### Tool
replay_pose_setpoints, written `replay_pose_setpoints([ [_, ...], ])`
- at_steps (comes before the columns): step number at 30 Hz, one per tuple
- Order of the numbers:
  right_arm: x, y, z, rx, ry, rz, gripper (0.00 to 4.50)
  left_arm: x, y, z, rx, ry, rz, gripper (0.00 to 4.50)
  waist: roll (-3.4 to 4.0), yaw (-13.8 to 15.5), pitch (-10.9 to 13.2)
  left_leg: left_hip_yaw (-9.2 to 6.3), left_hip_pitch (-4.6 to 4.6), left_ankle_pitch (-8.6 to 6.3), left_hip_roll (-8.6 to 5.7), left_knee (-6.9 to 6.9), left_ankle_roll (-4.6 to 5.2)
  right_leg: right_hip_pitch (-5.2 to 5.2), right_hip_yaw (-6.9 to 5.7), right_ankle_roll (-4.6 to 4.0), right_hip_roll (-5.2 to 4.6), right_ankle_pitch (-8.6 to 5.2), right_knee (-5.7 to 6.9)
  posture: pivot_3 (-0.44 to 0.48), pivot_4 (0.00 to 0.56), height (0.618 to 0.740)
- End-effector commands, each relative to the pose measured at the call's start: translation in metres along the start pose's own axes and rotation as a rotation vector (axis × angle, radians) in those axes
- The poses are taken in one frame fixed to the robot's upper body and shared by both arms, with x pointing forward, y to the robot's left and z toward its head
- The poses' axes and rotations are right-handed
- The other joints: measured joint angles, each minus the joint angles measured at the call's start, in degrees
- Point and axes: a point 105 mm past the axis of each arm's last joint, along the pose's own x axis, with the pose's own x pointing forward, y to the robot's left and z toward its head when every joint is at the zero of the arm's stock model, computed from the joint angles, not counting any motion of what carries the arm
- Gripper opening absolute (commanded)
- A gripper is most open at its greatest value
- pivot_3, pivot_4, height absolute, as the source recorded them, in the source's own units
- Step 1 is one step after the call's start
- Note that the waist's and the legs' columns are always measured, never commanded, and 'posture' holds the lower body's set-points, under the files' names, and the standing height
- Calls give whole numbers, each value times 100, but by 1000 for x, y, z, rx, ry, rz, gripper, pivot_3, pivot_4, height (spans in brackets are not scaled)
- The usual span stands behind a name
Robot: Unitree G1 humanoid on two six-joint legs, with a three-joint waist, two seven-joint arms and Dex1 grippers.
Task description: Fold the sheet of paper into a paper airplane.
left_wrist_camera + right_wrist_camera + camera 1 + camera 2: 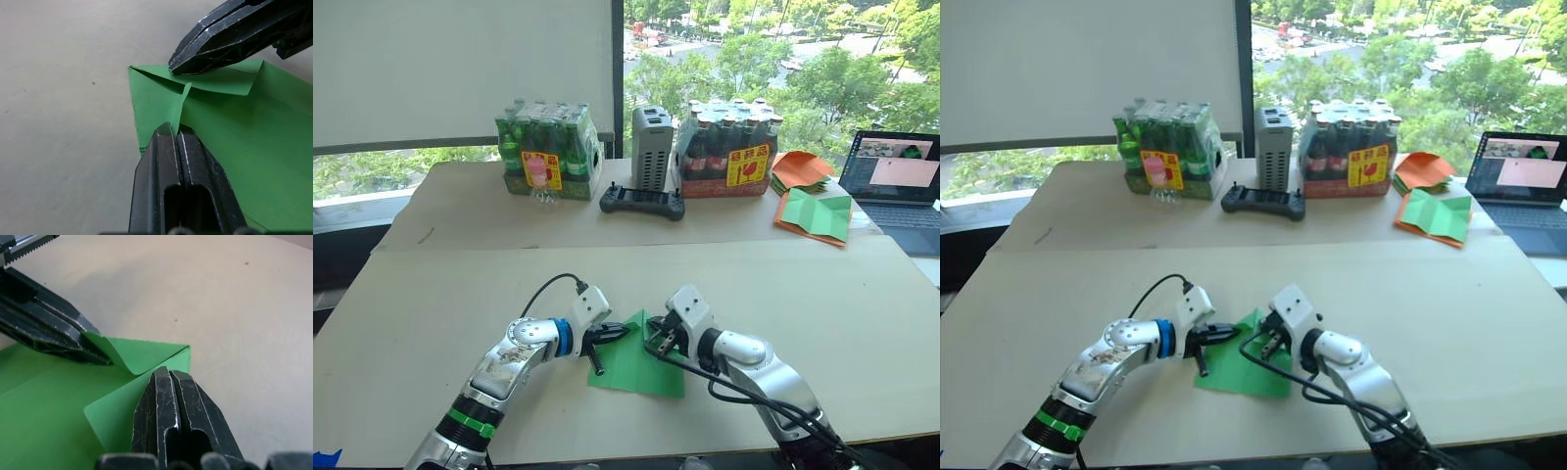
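Left wrist view: both grippers' fingers shut, the left pinching a flap of the sheet of paper, the right pressing on top of it.

head stereo overhead, wrist cameras close on sheet of paper

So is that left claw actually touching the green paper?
Touching. In the left wrist view, the left gripper has its fingers shut on a raised flap edge of the sheet of paper; the strip of paper runs straight between the fingertips.
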Motion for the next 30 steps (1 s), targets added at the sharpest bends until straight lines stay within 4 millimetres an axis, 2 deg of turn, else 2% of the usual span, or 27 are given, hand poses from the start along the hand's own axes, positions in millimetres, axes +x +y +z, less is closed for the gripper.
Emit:
replay_pose_setpoints([
  [1, 6, 4, 18, -21, -71, 32, 0, 0, -2, -9, 6, 40, -3, 30, 1, -2, 0, 0, 0, 0, 0, -1, 0, -1, 0, 0, 0, 0, -1, 0, 150, 735],
  [7, 9, 6, 15, -30, -59, 41, 0, -1, -3, -9, 17, 47, -3, 30, 1, -3, 0, 0, -2, 0, 0, -8, 0, 2, -1, -1, 0, 1, -19, 0, 150, 735],
  [14, 12, 4, -8, -44, 56, 18, 0, -2, -5, -11, 26, 51, -4, 30, 1, -20, 0, 0, 0, 0, 1, -11, 0, 2, -2, -2, 0, 1, -20, 0, 150, 735],
  [18, 12, 4, -12, -43, 78, 19, 0, -2, -5, -10, 28, 50, -1, 30, 1, -31, 0, 0, 1, 0, 2, -13, 0, 3, -2, -2, 0, 1, -20, 0, 150, 735],
  [21, 12, 5, -12, -39, 79, 18, 0, -6, -4, -8, 15, 43, -2, 825, 1, -35, 0, 0, 2, 0, 2, -14, 0, 3, -2, -2, 0, 1, -20, 0, 150, 735],
  [24, 12, 5, -12, -38, 77, 19, 0, -15, 7, 1, -21, 19, 28, 1774, 1, -45, 0, 0, 2, 0, 2, -14, 0, 3, -2, -2, 0, 1, -20, 0, 150, 735],
  [27, 12, 4, -13, -37, 77, 17, 0, -25, 16, 13, -42, -10, 30, 1774, 1, -56, 1, 0, 2, 0, 5, -15, 0, 1, -2, -2, 2, 1, -18, 0, 150, 735],
  [30, 12, 5, -13, -36, 76, 16, 0, -28, 24, 22, -38, -19, 24, 917, 1, -49, 1, 0, 1, 1, 3, -16, 0, 1, -2, -2, 2, 1, -19, 0, 150, 735],
])
